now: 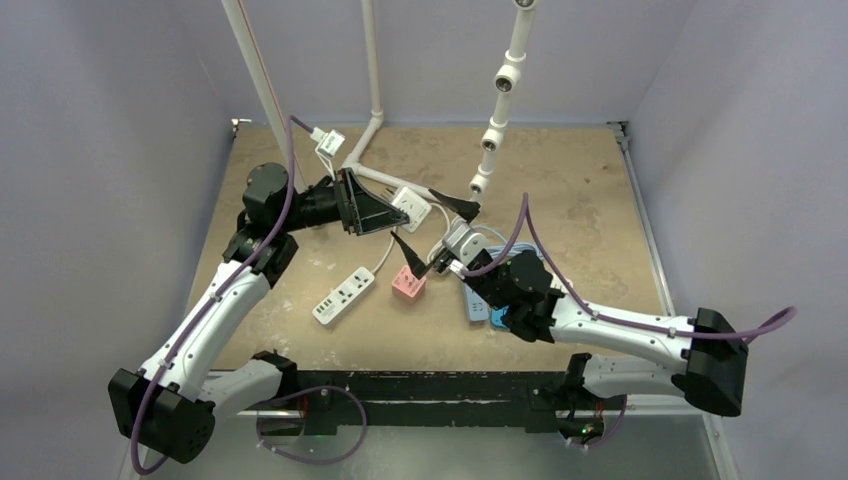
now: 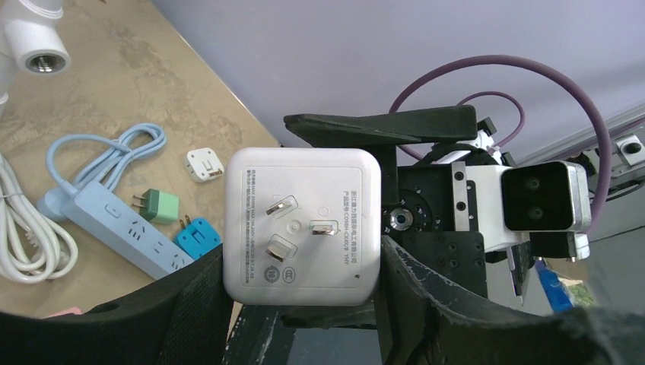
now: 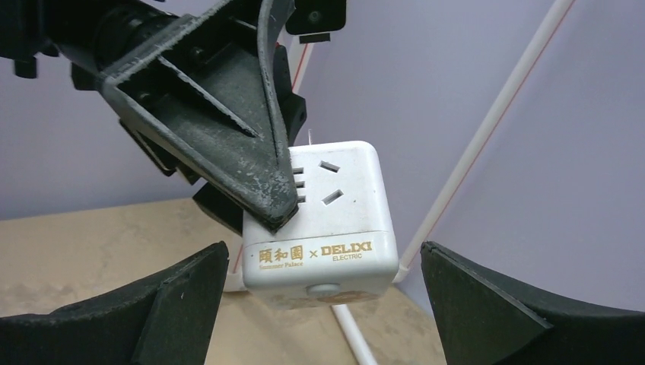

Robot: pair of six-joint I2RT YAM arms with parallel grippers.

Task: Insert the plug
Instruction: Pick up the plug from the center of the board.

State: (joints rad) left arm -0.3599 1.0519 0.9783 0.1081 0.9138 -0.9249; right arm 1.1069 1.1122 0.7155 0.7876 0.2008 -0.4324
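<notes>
The plug (image 2: 303, 226) is a white cube with three metal prongs on one face and socket holes on another (image 3: 328, 179). My left gripper (image 2: 303, 283) is shut on its sides and holds it above the table (image 1: 412, 203), prongs facing the left wrist camera. My right gripper (image 3: 323, 304) stands open just in front of it, one finger on either side of the cube's lower edge, touching neither side. In the top view the right gripper (image 1: 432, 228) meets the left gripper (image 1: 395, 212) at mid-table.
A white power strip (image 1: 343, 293), a pink cube socket (image 1: 407, 283) and a blue power strip (image 2: 122, 228) lie on the table. Green (image 2: 156, 205), blue (image 2: 199, 236) and small white (image 2: 204, 164) adapters sit beside the blue strip. White pipe fittings (image 1: 497, 100) rise at the back.
</notes>
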